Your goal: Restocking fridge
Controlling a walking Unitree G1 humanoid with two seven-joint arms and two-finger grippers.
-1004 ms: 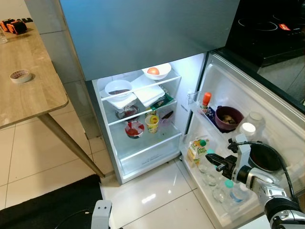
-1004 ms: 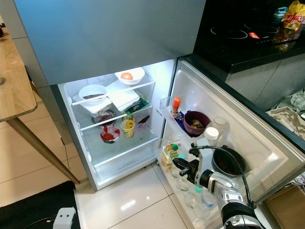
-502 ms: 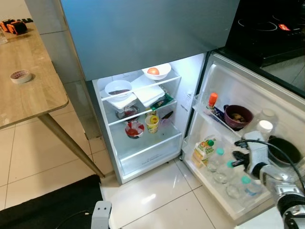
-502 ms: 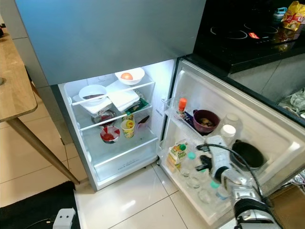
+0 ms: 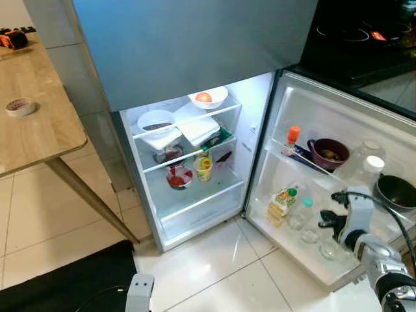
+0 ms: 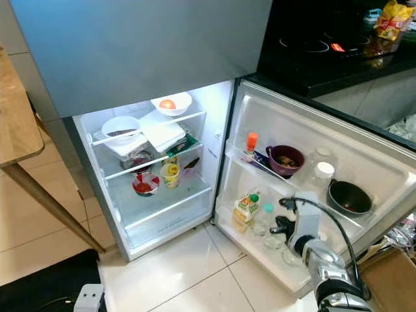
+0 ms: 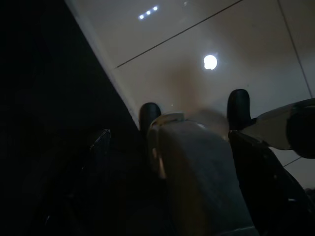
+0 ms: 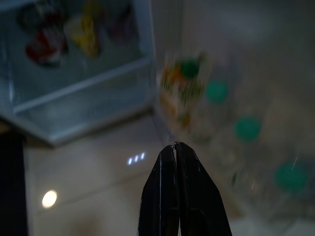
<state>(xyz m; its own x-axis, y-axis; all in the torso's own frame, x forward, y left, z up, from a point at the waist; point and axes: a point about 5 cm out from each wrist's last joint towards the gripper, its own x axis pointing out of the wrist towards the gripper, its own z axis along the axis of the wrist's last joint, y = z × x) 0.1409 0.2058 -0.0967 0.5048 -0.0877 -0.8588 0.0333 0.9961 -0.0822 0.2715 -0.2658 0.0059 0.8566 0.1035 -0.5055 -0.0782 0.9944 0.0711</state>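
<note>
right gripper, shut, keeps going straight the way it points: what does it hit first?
Probably the juice carton in the door's lower rack: in the wrist view it sits just off the right gripper tips, before the green-capped bottles. The view is blurred, so depth is uncertain.

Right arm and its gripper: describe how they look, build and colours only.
The right arm is silver metal in rounded segments, with a white wrist block and a black cable looping over it. The right gripper has two long, glossy black fingers tapering to narrow tips. The left gripper has the same black, round-tipped fingers, seen dimly.
</note>
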